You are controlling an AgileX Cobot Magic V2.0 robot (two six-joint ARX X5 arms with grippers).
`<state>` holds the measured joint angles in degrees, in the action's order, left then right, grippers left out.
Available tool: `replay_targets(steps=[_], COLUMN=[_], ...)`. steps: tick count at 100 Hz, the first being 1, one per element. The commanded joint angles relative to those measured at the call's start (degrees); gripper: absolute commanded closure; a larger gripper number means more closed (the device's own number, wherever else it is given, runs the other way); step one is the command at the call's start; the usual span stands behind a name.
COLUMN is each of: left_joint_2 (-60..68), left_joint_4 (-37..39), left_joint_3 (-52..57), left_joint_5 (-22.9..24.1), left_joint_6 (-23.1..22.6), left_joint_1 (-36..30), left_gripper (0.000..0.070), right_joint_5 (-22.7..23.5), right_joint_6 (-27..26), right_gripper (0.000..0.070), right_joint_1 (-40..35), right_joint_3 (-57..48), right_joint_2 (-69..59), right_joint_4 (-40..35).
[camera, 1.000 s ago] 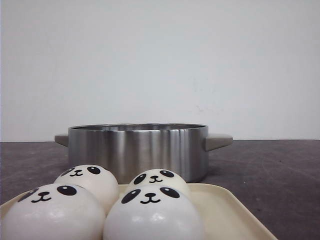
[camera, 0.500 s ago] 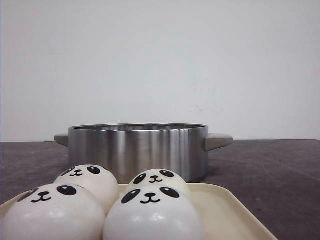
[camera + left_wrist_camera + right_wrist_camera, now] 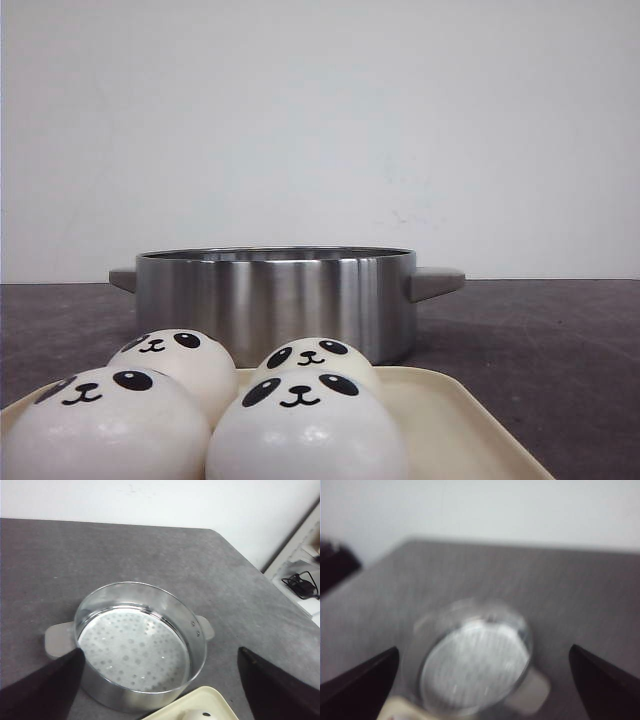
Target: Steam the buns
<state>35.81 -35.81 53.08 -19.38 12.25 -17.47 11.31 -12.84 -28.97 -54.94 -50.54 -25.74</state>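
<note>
Several white glossy panda-faced buns (image 3: 305,430) sit close together on a cream tray (image 3: 450,420) at the front of the table. Behind them stands a steel steamer pot (image 3: 275,300) with two side handles. It is empty, and its perforated floor shows in the left wrist view (image 3: 135,647). My left gripper (image 3: 161,650) is open and empty, above the pot's near side, with a tray corner (image 3: 210,705) and a sliver of a bun (image 3: 200,714) below it. My right gripper (image 3: 484,649) is open and empty above the pot (image 3: 475,665); this view is blurred. Neither gripper shows in the front view.
The dark grey table (image 3: 560,340) runs back to a white wall. In the left wrist view the table's right edge (image 3: 240,550) has a white shelf with black cables (image 3: 300,582) beyond it. The pot's handle (image 3: 435,282) sticks out to the right.
</note>
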Motion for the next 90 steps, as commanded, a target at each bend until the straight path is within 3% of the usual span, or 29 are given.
replay_targets(steps=[1, 12, 23, 36, 58, 80, 90], left_joint_2=[0.11, 0.09, 0.09, 0.11, 0.17, 0.15, 0.15], left_joint_4=[0.33, -1.05, -2.6, -3.65, -3.3, -4.0, -4.59], left_joint_3=[0.96, 0.96, 0.96, 0.96, 0.96, 0.96, 0.96], left_joint_5=[0.35, 0.5, 1.92, 3.26, 4.39, 4.39, 4.39], left_joint_6=[-1.09, -1.11, -1.33, -2.89, -3.23, -3.23, -3.23], left_joint_1=[-0.63, -1.68, -3.1, -4.85, -7.08, -8.52, -8.92], left_gripper=[0.0115, 0.0115, 0.0115, 0.0115, 0.0115, 0.0115, 0.0115], right_joint_5=[-4.28, -8.57, -8.04, -5.62, -3.17, -3.15, -3.15], right_joint_6=[-3.41, -11.98, -19.71, -24.09, -25.77, -24.57, -24.24], right_gripper=[0.0, 0.0, 0.0, 0.0, 0.0, 0.0001, 0.0051], right_joint_1=[-7.39, -15.87, -20.74, -24.96, -26.4, -25.59, -24.9], right_joint_3=[-1.05, -1.14, -1.51, -2.29, -3.93, -5.79, -5.95], right_joint_2=[-3.17, -8.07, -12.76, -18.91, -30.82, -39.41, -41.88], right_joint_4=[-0.42, -2.89, -5.84, -9.38, -14.1, -13.25, -12.17])
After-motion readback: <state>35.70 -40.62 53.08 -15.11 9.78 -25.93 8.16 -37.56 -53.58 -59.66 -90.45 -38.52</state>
